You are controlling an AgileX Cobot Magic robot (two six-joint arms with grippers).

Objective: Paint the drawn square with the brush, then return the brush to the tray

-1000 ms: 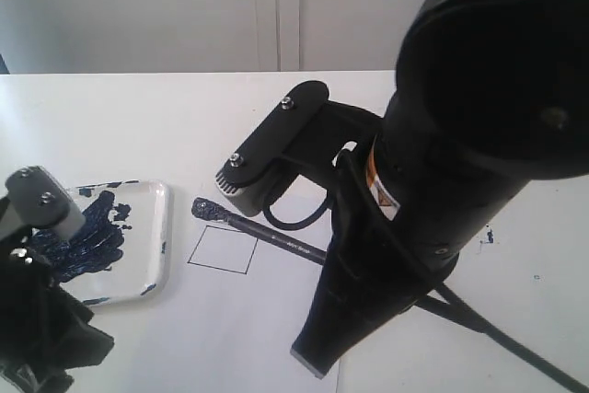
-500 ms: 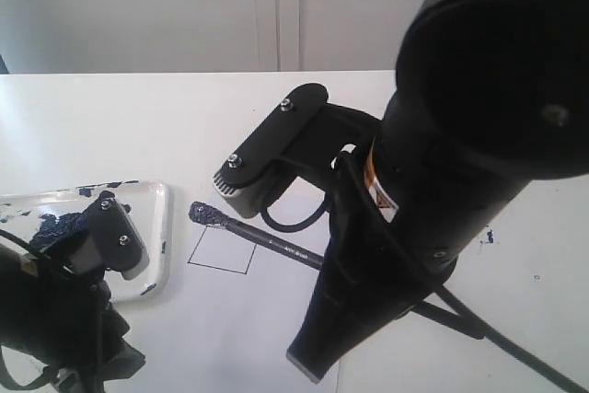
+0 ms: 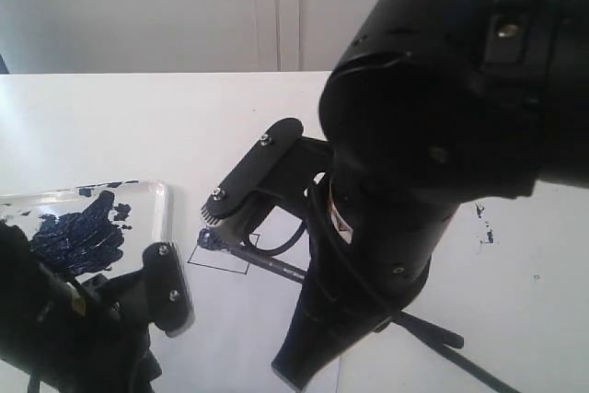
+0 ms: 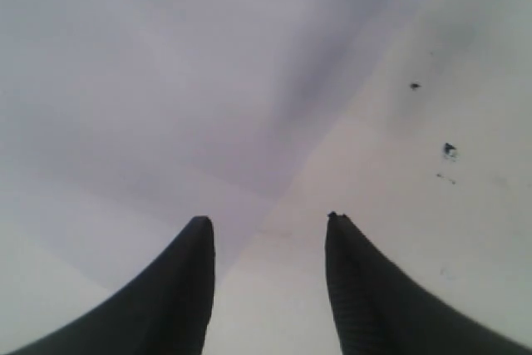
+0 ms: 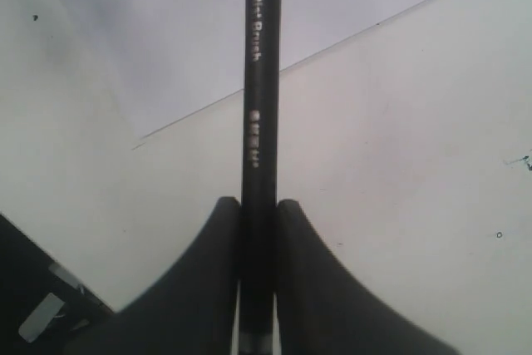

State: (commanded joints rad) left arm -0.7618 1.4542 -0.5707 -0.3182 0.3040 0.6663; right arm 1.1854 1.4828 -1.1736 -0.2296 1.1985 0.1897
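brush (image 5: 259,122): judged light, stiff and slim; best gripped mid-handle.
right gripper (image 5: 258,205): clamped on the brush.
left gripper (image 4: 266,220): parted, nothing held.

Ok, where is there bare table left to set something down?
Free: the far table between tray and wall, and the right side beyond the right gripper. Crowded: around the square, under the brush, and by the tray's near corner, where the left gripper hangs.

White bench (image 3: 110,126): paint-smeared tray (image 3: 165,213) at left, paper sheet (image 3: 230,319) just beside it, paint specks (image 3: 485,227) at right.
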